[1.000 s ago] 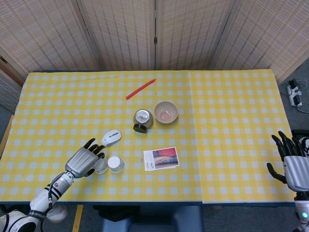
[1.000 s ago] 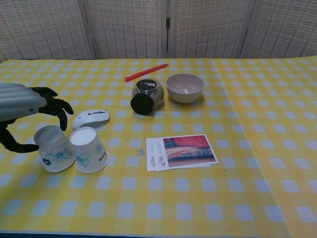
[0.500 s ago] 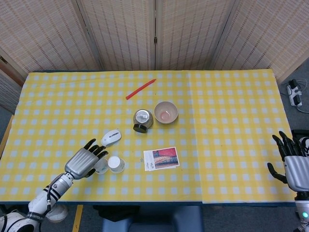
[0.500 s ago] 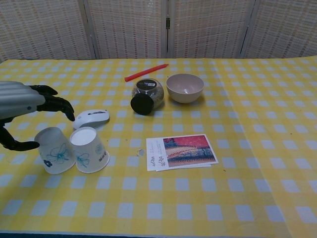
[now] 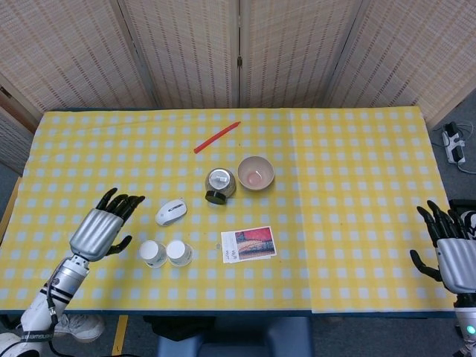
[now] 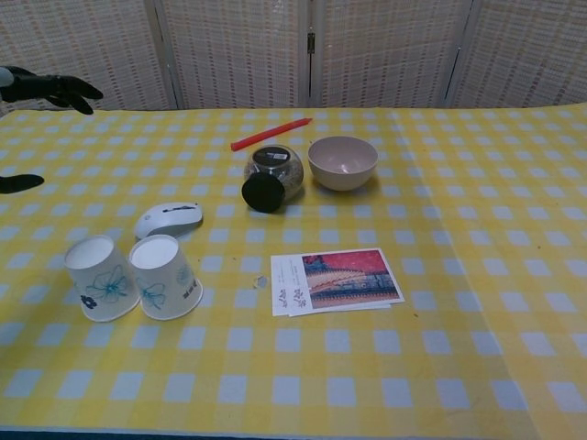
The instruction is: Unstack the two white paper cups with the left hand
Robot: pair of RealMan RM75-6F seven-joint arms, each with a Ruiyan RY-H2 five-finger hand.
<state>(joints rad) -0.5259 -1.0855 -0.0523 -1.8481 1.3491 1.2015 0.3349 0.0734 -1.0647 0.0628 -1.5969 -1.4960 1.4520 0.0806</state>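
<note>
**Cups apart, my hands empty**

In the chest view only my left hand's point(image 5: 100, 229) dark fingertips point(image 6: 64, 87) poke in at the frame's edge; the head view cuts my right hand point(image 5: 450, 256) off at the corner. Both are spread wide, holding nothing. The two white paper cups point(image 5: 165, 253) stand upside down, side by side and touching, blue flowers printed on their walls, just below the white computer mouse point(image 5: 171, 212) on the yellow checked tablecloth point(image 5: 349, 186).

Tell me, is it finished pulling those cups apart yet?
It looks finished. The two white paper cups stand upside down side by side on the yellow checked table, no longer nested. The left hand is off them, fingers spread, holding nothing. Nothing seems left to do.
</note>
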